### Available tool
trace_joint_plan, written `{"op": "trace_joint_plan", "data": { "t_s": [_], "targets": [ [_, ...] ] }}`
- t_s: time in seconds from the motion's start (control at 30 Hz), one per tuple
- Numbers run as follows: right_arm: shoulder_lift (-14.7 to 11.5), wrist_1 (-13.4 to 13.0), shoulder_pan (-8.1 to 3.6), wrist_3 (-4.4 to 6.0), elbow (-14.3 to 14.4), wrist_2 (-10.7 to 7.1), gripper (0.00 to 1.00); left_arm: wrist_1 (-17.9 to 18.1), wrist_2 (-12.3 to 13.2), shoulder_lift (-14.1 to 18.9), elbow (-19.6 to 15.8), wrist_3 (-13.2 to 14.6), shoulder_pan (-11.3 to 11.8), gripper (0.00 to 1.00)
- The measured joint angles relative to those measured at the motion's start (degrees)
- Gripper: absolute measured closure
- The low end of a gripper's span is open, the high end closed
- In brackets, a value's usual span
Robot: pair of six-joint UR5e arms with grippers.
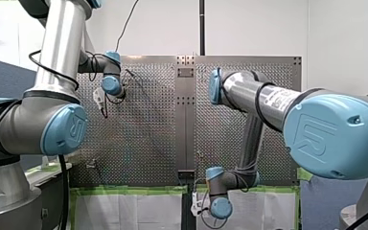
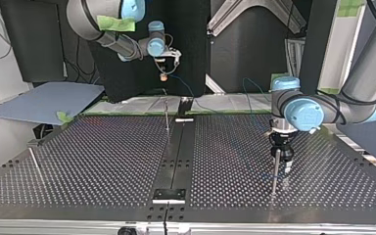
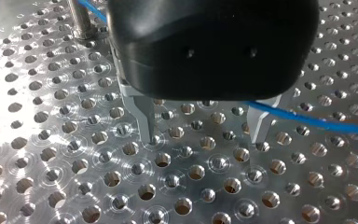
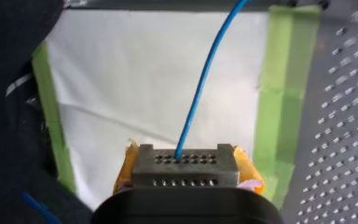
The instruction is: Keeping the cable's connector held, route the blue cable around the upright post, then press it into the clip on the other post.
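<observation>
1. The left claw's [image 3: 204, 140] black body hides the stretch of cable [image 3: 317, 122] nearest its fingers. I cannot tell whether the cable runs between the fingers or behind them.
2. The cable comes out from under that body at one metal finger [image 3: 259, 126] and crosses it. From there it runs off sideways, away from the claw, just above the surface [image 3: 74, 163]. Whether it touches the finger cannot be told.
3. The left claw is spread, with its fingertips down at the surface and bare holes between them.
4. A post [image 3: 80, 21] stands behind the left claw, to one side of its body, with its top cut off. The cable passes just beside it before going under the body.
5. The right claw [image 4: 186, 163] is pressed together on the connector [image 4: 185, 175], a metal block with rows of holes. Its yellow pads [image 4: 127, 169] clamp both sides. The cable leaves the block's face and runs straight ahead of the claw until it is cut off.
6. In the top view the cable between the two claws is too thin to follow. There the right claw hangs high, well apart from the left claw.
</observation>
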Motion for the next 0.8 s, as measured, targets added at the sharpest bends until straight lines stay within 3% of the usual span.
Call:
{"op": "trace_joint_plan", "data": {
  "t_s": [0.27,0.53,0.8],
  "targets": [
    [0.05,-2.24,-0.83,0.02,2.04,1.41,1.00,0.00,0.00,0.00,0.01,-0.27,0.00,0.02],
    [-3.24,-6.11,-1.95,0.11,5.90,2.54,1.00,0.00,-0.13,0.00,0.01,-0.62,0.00,0.02],
    [-7.06,-9.95,-2.10,-0.37,9.75,3.77,1.00,-0.13,-0.53,0.00,0.01,-1.43,0.00,0.02]
  ]
}}
